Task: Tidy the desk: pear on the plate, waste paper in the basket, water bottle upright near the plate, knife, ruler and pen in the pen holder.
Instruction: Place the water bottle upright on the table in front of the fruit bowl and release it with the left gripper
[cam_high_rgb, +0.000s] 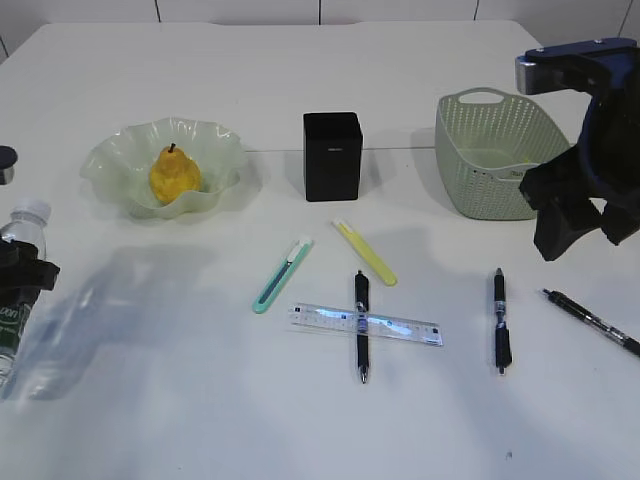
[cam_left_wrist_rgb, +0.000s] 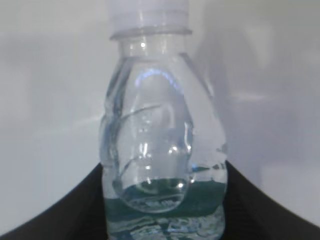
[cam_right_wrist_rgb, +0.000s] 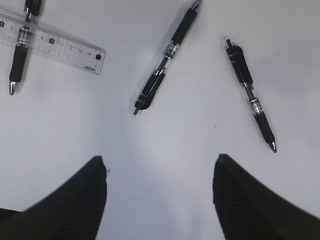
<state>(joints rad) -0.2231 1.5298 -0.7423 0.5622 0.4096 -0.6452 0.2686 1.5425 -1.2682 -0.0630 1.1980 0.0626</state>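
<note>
Clearly, left gripper (cam_left_wrist_rgb: 165, 210) clamps the clear ribbed water bottle (cam_left_wrist_rgb: 162, 145); right gripper (cam_right_wrist_rgb: 160, 200) gapes.

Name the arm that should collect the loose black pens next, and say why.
Right. Its pincer hangs open and empty over the table just short of two black pens. The left pincer is far off, closed around the water bottle.

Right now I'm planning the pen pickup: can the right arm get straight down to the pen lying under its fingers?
Probably yes. The right fingers stand open above bare table, and the nearest pen lies alone, clear of the ruler and the other pen.
</note>
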